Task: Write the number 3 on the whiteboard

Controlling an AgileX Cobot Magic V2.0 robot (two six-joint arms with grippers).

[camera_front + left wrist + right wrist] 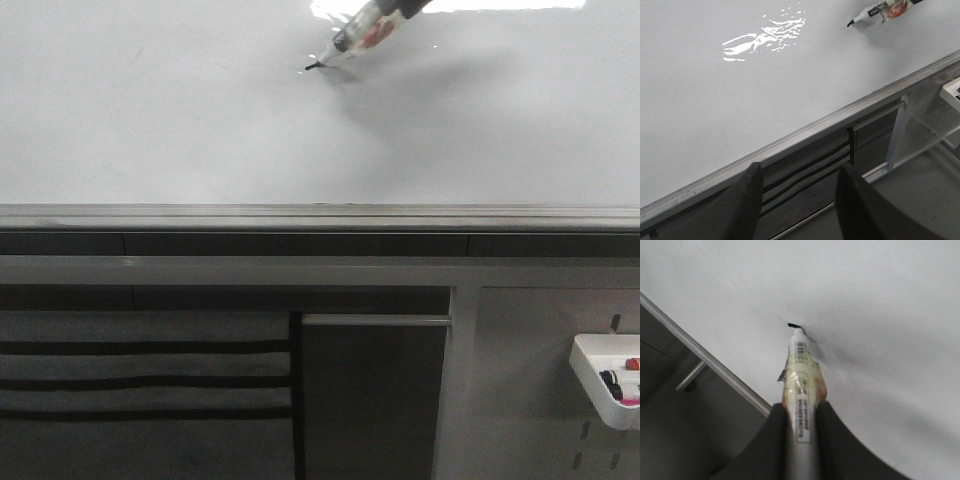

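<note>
Your whiteboard fills the upper half of the front view, blank but for a short black stroke at the marker tip, glare at its top; grey edge rail runs along its near side. Plenty of bare board left of and below the marker tip. Right gripper is clamped on the marker, pen angled down, black tip at or just over the board; contact unclear. No number 3 is drawn. Left gripper hangs off the board past the rail, fingers apart, holding nothing. Only the left wrist view shows that. White bin with small items on the perforated panel, front view, low right.
</note>
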